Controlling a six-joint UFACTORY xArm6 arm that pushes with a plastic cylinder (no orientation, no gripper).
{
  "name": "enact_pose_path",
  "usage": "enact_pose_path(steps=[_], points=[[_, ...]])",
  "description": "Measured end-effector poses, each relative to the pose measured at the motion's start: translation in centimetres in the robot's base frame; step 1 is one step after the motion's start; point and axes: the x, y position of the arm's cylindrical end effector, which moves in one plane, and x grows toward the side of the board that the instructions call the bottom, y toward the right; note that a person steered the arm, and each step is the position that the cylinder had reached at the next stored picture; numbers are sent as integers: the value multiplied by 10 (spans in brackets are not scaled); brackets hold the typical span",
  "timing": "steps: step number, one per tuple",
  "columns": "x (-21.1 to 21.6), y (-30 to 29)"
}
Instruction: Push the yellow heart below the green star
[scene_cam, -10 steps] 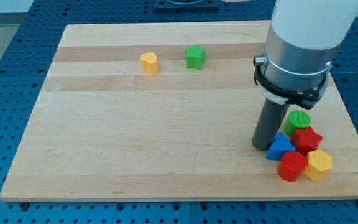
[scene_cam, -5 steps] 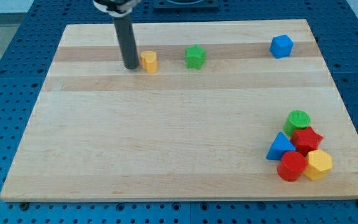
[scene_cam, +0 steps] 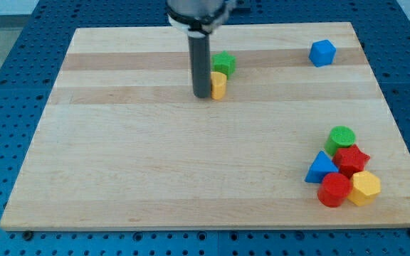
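Yellow heart [scene_cam: 219, 85] is what you are pushing, and it is sitting just at the view's right of your tool, touching or all but touching the rod.

Starting at the view's bottom, you are seeing a tight cluster near the bottom-right corner of the worktop [scene_cam: 119, 171]: a red cylinder and a yellow hexagonal block [scene_cam: 365, 188] lying side by side, a blue triangular block [scene_cam: 320, 168] and a red star [scene_cam: 351, 159] just above them, and a green cylinder [scene_cam: 342, 137] topping the group.

Moving up, your tool is standing upright with my tip [scene_cam: 202, 96] resting on the worktop at the heart's left edge. It is a bare rod, so it is clasping nothing, only pressing sideways. The heart is lying directly below the green star [scene_cam: 224, 62] and touching it.

Farthest off, a blue block [scene_cam: 322, 52] is sitting alone near the top-right corner, well apart from everything else.
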Motion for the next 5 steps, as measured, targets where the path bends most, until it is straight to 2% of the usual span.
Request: enact_pose_path(steps=[1, 3, 4, 5], points=[[9, 6], [-32, -31], [-49, -11], [-33, 44]])
